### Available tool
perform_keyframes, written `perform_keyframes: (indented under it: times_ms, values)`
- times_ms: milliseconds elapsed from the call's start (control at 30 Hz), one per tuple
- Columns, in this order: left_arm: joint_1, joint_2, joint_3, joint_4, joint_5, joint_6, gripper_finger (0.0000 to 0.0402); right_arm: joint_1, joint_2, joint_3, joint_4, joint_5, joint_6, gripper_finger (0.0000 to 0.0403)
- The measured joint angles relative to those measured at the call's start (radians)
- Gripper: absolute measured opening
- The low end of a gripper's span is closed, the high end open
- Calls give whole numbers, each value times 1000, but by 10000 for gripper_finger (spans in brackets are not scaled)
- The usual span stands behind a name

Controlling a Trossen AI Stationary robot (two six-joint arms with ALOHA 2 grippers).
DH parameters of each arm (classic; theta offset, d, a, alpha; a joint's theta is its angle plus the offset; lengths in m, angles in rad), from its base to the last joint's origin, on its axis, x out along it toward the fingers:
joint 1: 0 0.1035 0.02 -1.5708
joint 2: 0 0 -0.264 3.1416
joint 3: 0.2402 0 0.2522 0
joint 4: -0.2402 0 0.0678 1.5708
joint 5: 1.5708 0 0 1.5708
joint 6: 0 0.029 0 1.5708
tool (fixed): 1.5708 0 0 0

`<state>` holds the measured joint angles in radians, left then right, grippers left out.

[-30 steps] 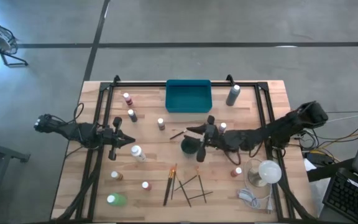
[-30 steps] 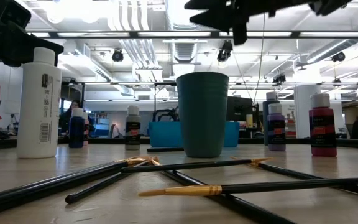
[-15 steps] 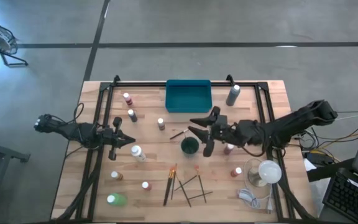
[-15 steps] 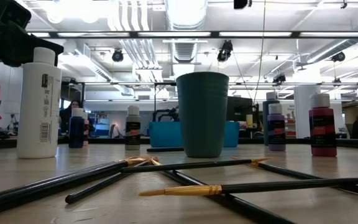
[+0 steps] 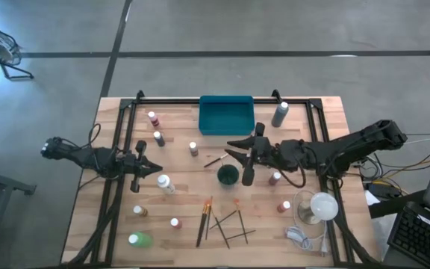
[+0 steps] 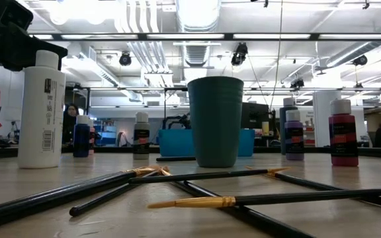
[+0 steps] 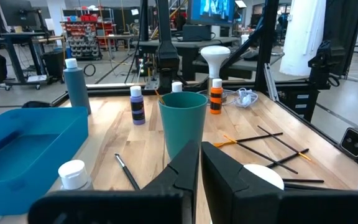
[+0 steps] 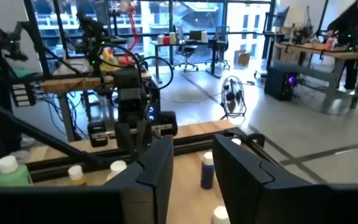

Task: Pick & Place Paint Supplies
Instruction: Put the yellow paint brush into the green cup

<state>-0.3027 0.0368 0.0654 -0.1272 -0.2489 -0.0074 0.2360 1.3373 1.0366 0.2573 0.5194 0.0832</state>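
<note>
Hovering above the cup [image 5: 228, 175], the right end effector [image 5: 246, 159] appears empty; it is partly open. The left end effector [image 5: 142, 166] waits clenched, empty, at 9 o'clock. Advice: descend squarely over one bottle [image 5: 275, 178] before clenching. Count: about eleven bottles scattered across the desk [image 5: 178, 134]; roughly six brushes [image 5: 222, 223] near 6 o'clock; one tray [image 5: 226, 115].

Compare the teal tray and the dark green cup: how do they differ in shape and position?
The teal tray is rectangular, shallow and wide; the dark green cup is round, tall and narrow. The tray sits by the table's far edge; the cup stands near the middle, beside the right gripper. Both are open-topped; the tray looks empty, the cup holds a brush.
</note>
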Motion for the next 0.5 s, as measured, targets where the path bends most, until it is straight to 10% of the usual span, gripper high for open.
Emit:
perform_keyframes:
  times_ms: [500]
  values:
    - [0,0,0,0,0,0,26,-9,0,11,1,5,-272,53]
